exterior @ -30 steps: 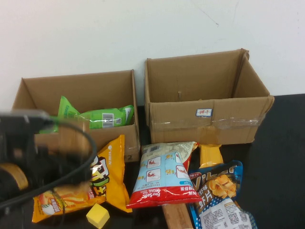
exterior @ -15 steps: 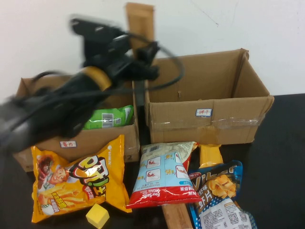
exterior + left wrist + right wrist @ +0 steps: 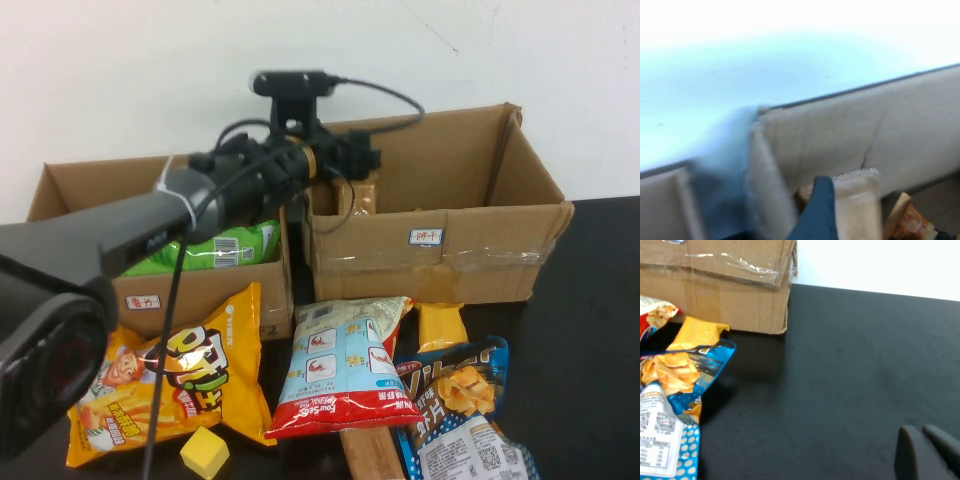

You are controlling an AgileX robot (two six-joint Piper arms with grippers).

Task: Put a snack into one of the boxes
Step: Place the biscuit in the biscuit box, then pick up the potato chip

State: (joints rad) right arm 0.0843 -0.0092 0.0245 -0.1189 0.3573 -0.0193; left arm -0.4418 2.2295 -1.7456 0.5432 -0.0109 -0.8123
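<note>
My left gripper (image 3: 352,172) reaches from the left over the near-left corner of the right cardboard box (image 3: 440,250). It is shut on a brown snack packet (image 3: 362,200) that hangs just inside that box. In the left wrist view the packet (image 3: 856,205) shows beside one blue finger (image 3: 819,207), against the box's inner wall (image 3: 840,135). The left cardboard box (image 3: 200,290) holds a green snack bag (image 3: 225,245). My right gripper (image 3: 917,429) is shut and empty above the black table, right of the boxes.
In front of the boxes lie an orange chips bag (image 3: 160,385), a red-and-white bag (image 3: 345,365), a blue chips bag (image 3: 455,400), a yellow packet (image 3: 442,325), a yellow cube (image 3: 205,452) and a wooden piece (image 3: 370,455). The black table (image 3: 855,365) is bare on the right.
My left arm swung from the left, over the left box, and across to the right box. The brown packet came down from above the boxes into the right box.
</note>
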